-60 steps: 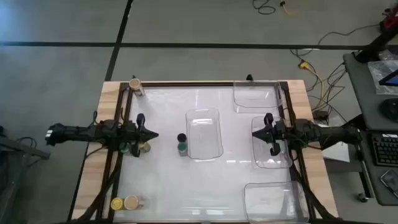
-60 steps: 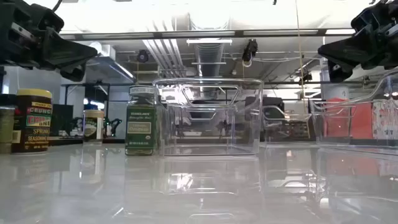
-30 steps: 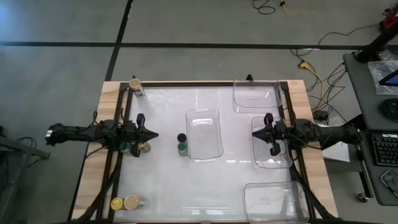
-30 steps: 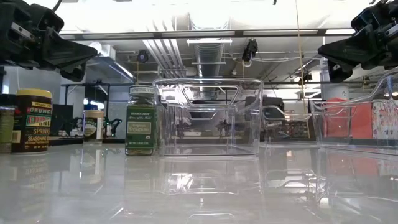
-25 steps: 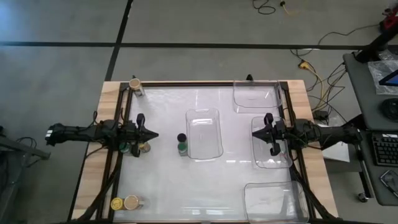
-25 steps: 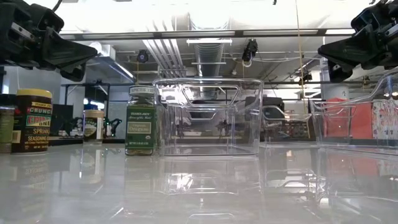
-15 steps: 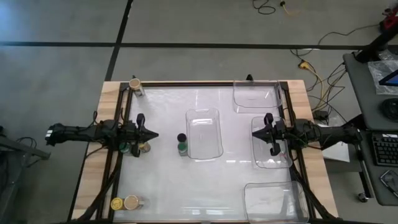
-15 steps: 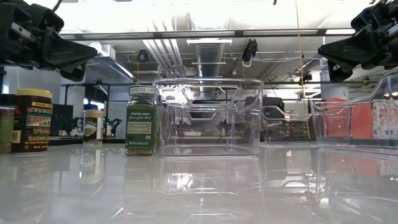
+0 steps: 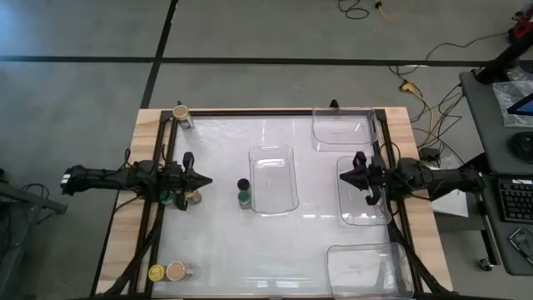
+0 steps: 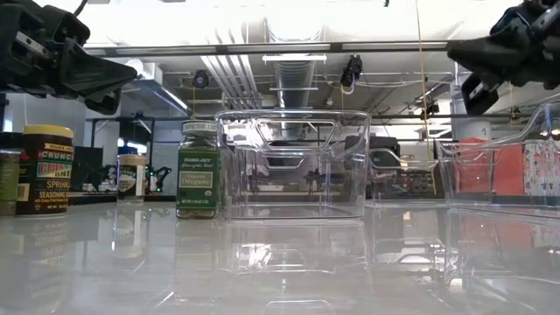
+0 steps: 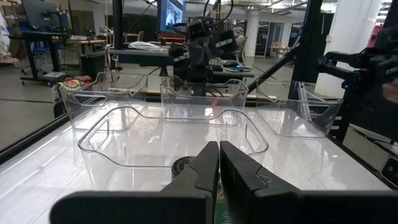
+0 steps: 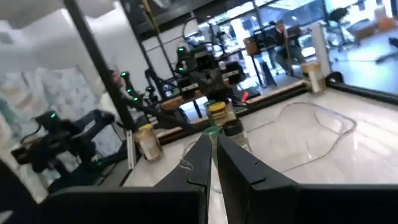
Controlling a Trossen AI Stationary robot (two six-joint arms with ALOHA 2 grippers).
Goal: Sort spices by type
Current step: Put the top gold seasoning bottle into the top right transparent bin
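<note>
The right gripper (image 9: 353, 172) has tilted slightly above its clear tray (image 9: 363, 213) — both it and the left gripper (image 9: 203, 180) closed, empty.

Two slim, dark arms are seen, built of black segments. Each left gripper (image 9: 204, 181) and right gripper (image 9: 344, 177) is formed of two tapered black fingers ending in a point.

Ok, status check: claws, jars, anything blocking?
Left claw shut, empty, above table's left edge. Right claw shut, empty, over right tray. Spice jars unsorted. Nothing blocking.
</note>
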